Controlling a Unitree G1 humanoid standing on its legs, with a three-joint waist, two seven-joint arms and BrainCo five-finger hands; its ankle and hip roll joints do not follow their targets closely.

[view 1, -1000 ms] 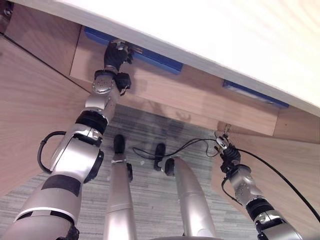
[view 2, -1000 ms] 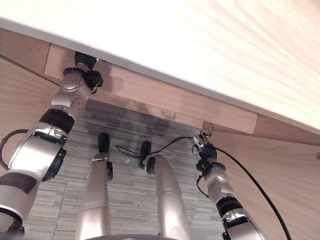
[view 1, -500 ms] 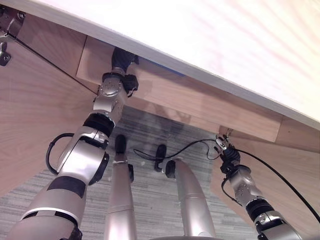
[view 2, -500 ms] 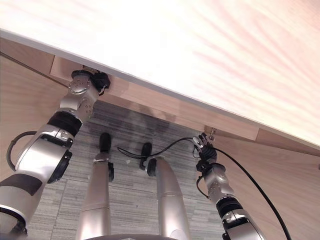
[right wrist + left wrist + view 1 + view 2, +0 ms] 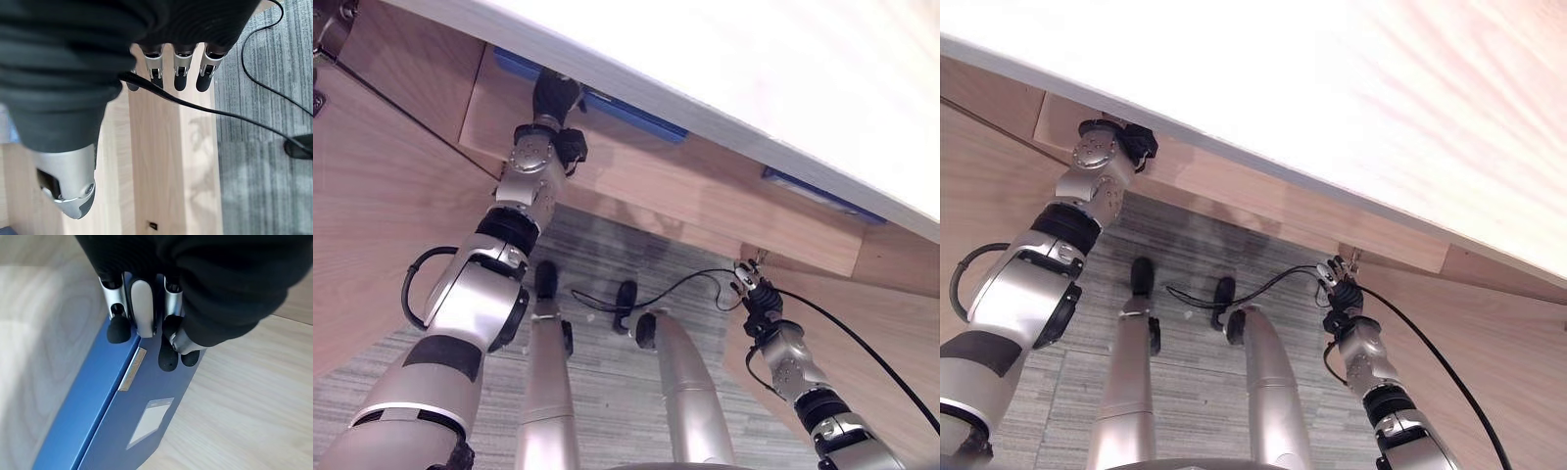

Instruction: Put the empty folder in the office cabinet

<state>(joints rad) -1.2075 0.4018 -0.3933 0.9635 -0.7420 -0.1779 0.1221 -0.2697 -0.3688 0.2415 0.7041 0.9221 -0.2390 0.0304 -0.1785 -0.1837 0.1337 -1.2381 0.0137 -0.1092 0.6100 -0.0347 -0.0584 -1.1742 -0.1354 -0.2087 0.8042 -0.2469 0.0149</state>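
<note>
A blue folder (image 5: pixel 122 416) lies on the wooden shelf (image 5: pixel 244 396) inside the cabinet, under its white top (image 5: pixel 754 88). In the left eye view its blue edge (image 5: pixel 631 112) shows just below that top. My left hand (image 5: pixel 142 308) reaches into the cabinet and holds the folder's near end, with fingertips (image 5: pixel 116 330) on the spine and the thumb on the cover. From the head the same hand (image 5: pixel 555 96) shows far up at the shelf. My right hand (image 5: pixel 756 294) hangs low by the right cabinet door, fingers (image 5: pixel 181 68) relaxed and holding nothing.
An open wooden door (image 5: pixel 382 196) stands at the left and another wooden panel (image 5: pixel 891 333) at the right. A second blue strip (image 5: pixel 822 194) shows further right under the top. Grey carpet (image 5: pixel 607 392) lies below.
The folder's blue edge shows again under the top. My left hand stays on the folder in the cabinet. The right hand has not moved.
</note>
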